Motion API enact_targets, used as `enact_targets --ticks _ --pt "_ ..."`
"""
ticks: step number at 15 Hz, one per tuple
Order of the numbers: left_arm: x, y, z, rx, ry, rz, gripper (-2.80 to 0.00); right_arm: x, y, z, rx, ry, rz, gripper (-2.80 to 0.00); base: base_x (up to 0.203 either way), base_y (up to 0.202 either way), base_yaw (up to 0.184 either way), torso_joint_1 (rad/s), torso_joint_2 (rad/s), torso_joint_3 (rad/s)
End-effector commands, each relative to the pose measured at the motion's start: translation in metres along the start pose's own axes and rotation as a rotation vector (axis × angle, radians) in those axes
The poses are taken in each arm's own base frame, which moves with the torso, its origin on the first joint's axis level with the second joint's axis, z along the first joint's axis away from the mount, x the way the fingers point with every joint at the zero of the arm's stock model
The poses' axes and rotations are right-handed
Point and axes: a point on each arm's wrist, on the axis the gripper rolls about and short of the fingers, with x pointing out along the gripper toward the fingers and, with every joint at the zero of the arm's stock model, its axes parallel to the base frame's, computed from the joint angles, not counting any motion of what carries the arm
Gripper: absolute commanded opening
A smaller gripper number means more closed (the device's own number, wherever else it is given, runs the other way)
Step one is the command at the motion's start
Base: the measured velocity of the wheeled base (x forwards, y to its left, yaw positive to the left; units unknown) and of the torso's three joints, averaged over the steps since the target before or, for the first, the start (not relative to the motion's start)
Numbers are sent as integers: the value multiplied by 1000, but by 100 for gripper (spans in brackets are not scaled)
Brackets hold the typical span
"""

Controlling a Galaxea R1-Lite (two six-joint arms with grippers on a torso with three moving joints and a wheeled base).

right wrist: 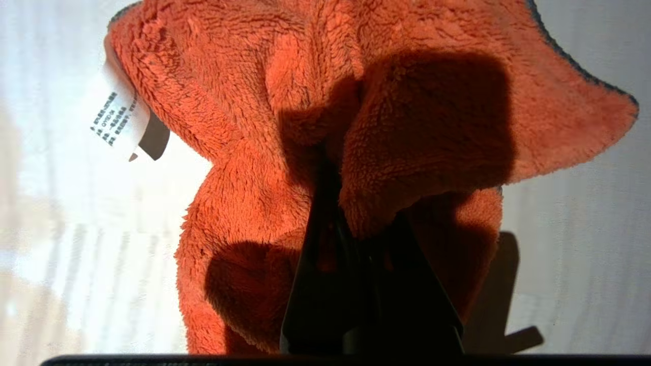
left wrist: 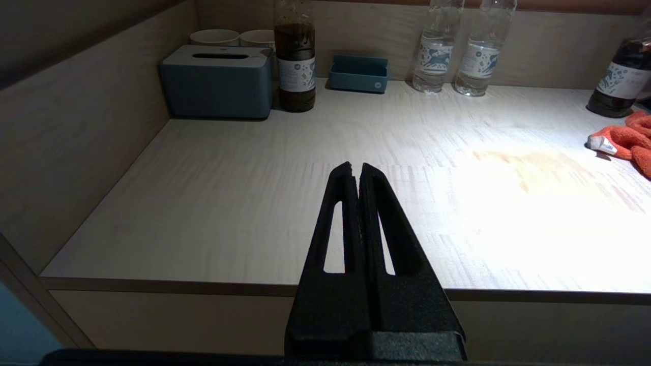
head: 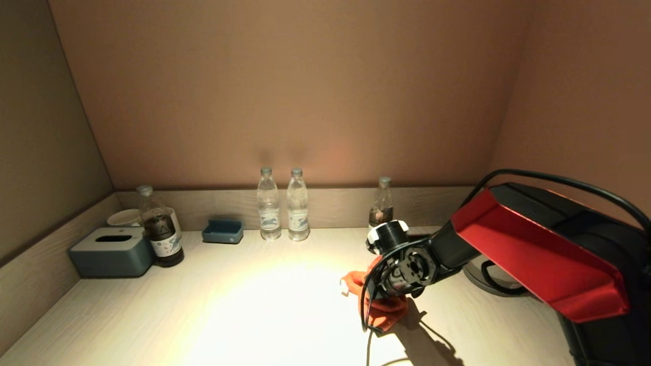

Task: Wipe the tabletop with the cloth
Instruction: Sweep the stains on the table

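An orange fluffy cloth [head: 386, 307] with a white label lies bunched on the pale wooden tabletop [head: 254, 315], right of centre. My right gripper [right wrist: 351, 203] points down into it and is shut on a fold of the cloth [right wrist: 254, 152]; its tips are buried in the fabric. In the head view the right wrist covers the cloth's middle. The cloth also shows at the far edge of the left wrist view [left wrist: 628, 140]. My left gripper [left wrist: 356, 170] is shut and empty, parked in front of the table's front edge. A faint orange-brown stain [left wrist: 529, 162] marks the tabletop near the cloth.
Along the back wall stand a grey tissue box [head: 112, 251], a dark bottle [head: 160, 229], white cups [head: 124, 217], a small blue tray [head: 223, 231], two clear water bottles [head: 282, 206] and another dark bottle [head: 382, 203]. A dark round base [head: 491, 279] lies behind the right arm.
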Motion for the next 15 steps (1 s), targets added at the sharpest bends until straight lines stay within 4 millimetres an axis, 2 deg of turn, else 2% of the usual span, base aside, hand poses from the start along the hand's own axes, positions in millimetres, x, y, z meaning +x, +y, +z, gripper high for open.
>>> enact_targets --ticks 1,4,6,8,15 --pt "0 0 0 -1 0 1 -280 -1 8 -1 -16 -2 8 -280 0 0 0 0 0 0" --pt "0 0 0 -1 0 1 -280 -2 33 -6 -70 -5 41 -280 0 0 0 0 0 0" --pt "0 0 0 -1 0 1 -280 -2 34 -6 -73 -5 42 -280 0 0 0 0 0 0" --pt "0 0 0 -1 0 1 -280 -5 51 -9 -115 -7 63 -280 0 0 0 0 0 0" --pt "0 0 0 -1 0 1 -280 -6 73 -14 -224 -20 76 -280 0 0 0 0 0 0"
